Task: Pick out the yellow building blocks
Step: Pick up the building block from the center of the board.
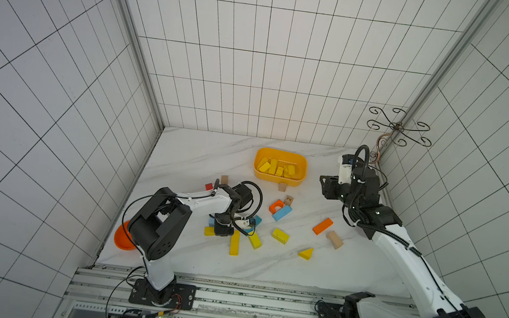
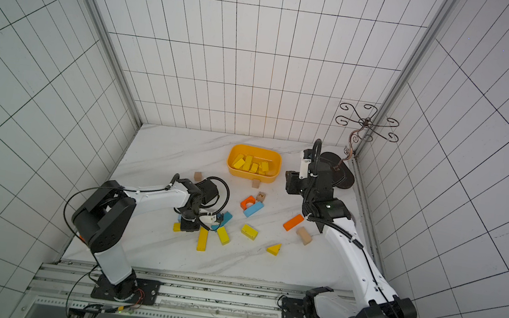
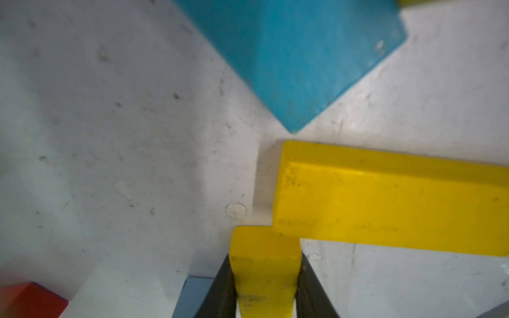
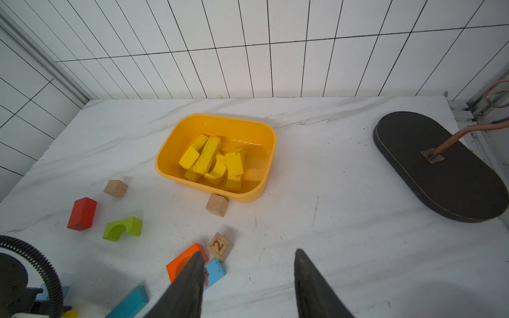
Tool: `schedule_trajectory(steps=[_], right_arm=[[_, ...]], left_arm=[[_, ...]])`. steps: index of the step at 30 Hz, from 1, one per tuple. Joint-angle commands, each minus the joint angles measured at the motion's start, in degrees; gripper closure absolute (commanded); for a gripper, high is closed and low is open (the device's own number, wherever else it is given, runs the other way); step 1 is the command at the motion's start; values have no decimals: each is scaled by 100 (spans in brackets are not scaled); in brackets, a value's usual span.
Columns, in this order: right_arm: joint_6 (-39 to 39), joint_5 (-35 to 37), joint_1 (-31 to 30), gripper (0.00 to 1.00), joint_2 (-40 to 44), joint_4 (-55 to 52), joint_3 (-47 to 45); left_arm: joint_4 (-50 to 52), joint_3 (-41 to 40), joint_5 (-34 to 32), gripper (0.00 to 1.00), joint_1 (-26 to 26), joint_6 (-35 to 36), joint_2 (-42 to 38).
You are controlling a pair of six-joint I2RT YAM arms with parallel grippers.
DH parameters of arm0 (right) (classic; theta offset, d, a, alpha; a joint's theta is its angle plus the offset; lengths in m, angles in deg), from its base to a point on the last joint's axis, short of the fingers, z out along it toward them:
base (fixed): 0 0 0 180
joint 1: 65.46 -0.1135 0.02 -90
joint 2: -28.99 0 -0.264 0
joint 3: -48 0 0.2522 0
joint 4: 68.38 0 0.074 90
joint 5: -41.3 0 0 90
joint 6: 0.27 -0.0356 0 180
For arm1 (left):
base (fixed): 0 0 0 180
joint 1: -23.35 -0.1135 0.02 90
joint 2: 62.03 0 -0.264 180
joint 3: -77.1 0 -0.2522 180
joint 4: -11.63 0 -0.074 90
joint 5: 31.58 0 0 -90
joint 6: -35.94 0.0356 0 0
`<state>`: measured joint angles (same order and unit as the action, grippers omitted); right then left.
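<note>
Left pincer (image 3: 264, 254) clamped on small yellow block (image 3: 265, 278), end touching long yellow bar (image 3: 385, 203). The yellow tub (image 1: 274, 178) lay well apart, nearer the half-open, empty right pincer (image 4: 249, 252).

1. A robot test cell in a lab: the walls (image 1: 258, 66) are flat white panels with a black grid, joined by aluminium posts (image 1: 135, 37).
2. The left arm (image 1: 200, 201) and right arm (image 1: 400, 256) are bolted to an aluminium rail (image 1: 261, 297) fronting a marble-look counter (image 1: 199, 159).
3. The props are toys: yellow building blocks (image 4: 206, 158) in a plastic tub (image 4: 264, 132).
</note>
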<state>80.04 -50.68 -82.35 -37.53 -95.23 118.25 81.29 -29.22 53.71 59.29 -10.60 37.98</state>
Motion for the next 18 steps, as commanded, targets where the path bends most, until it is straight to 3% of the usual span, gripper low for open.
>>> schedule_trajectory(steps=[1,11,18], right_arm=[[-174,250,19,47,95,-166,-375],[-511,-97,20,46,396,-229,-964],[-638,-237,22,46,845,-256,-1456]], left_arm=[[176,160,341,87,23,-117,18],[878,1293,693,88,19,-477,-538],[1039,2676,539,87,18,-713,-267]])
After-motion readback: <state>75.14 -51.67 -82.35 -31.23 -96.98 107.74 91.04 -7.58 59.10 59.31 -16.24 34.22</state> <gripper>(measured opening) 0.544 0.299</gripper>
